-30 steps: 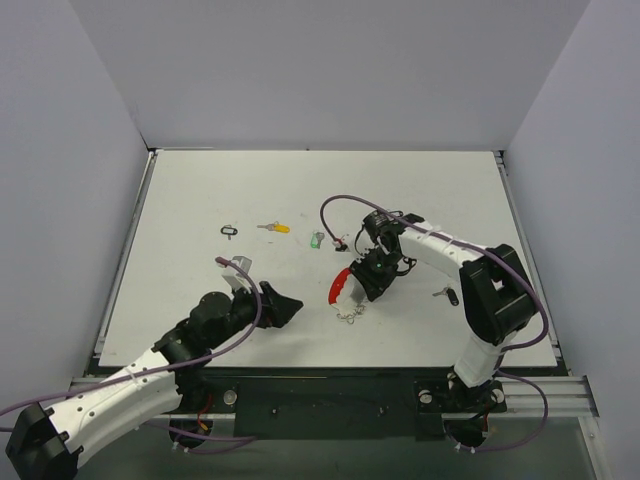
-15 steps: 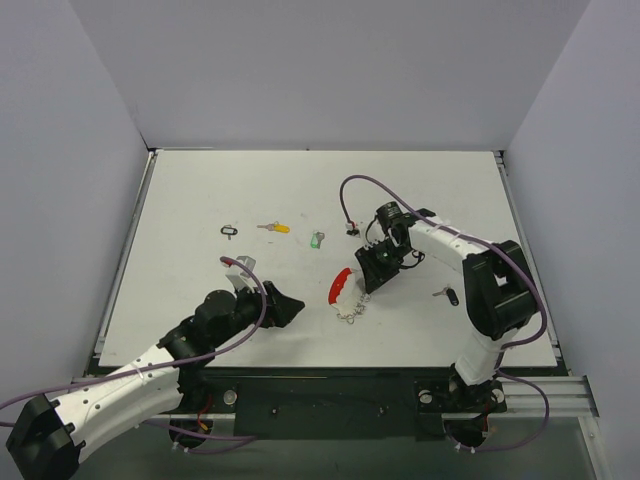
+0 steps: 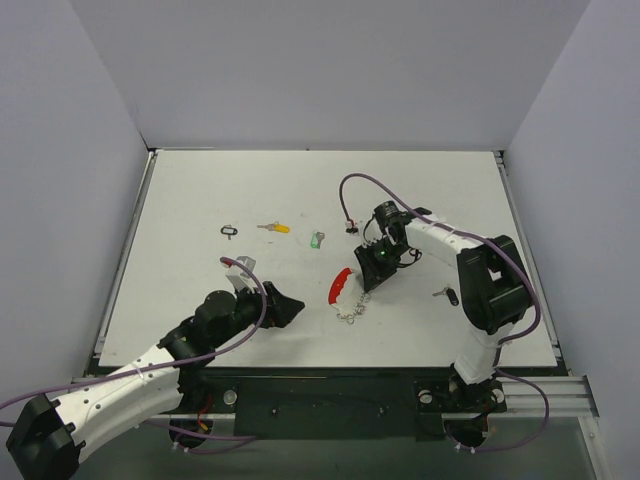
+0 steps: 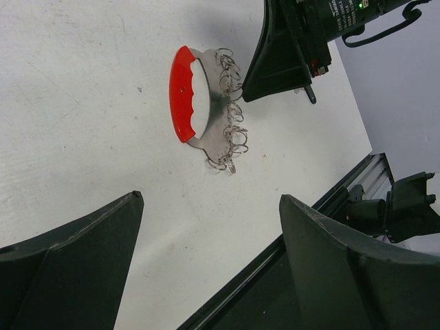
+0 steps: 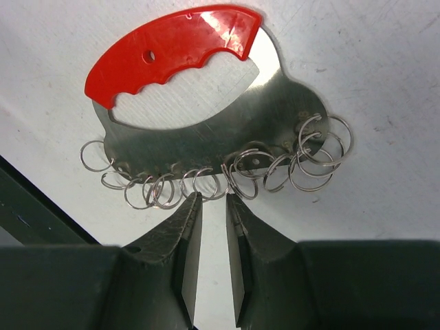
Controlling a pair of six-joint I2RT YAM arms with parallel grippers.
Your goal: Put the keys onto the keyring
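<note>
- The keyring [image 3: 342,285] lay flat on the white table [image 3: 200,190], a little right of the middle and just in front of the right arm's tool.
- It was a curved red plastic grip with finger scallops and one small hole, fixed to a flat silver plate shaped like a chopper blade. A row of small wire split rings [image 5: 206,184] hung along the plate's far edge, some overlapping.
- No key hung on any ring that I could see.
- The right gripper [image 5: 212,206] pointed down at that row with its jaws drawn nearly together, only a slim gap of table showing between them. The tips sat right at the middle rings. I couldn't tell whether they touched a ring or nipped one.
- The left gripper [image 4: 212,199] hung low over the table near its own side, aimed at the keyring but well apart from it. Its jaws were spread wide with nothing in them.
- Three keys lay in a loose line farther back: a black-tagged key [image 3: 230,231], a yellow-tagged key [image 3: 275,228] and a green-tagged key [image 3: 317,240].
- Another dark-tagged key [image 3: 447,294] lay beside the right arm.
- A purple cable [image 3: 350,195] looped above the right wrist.
</note>
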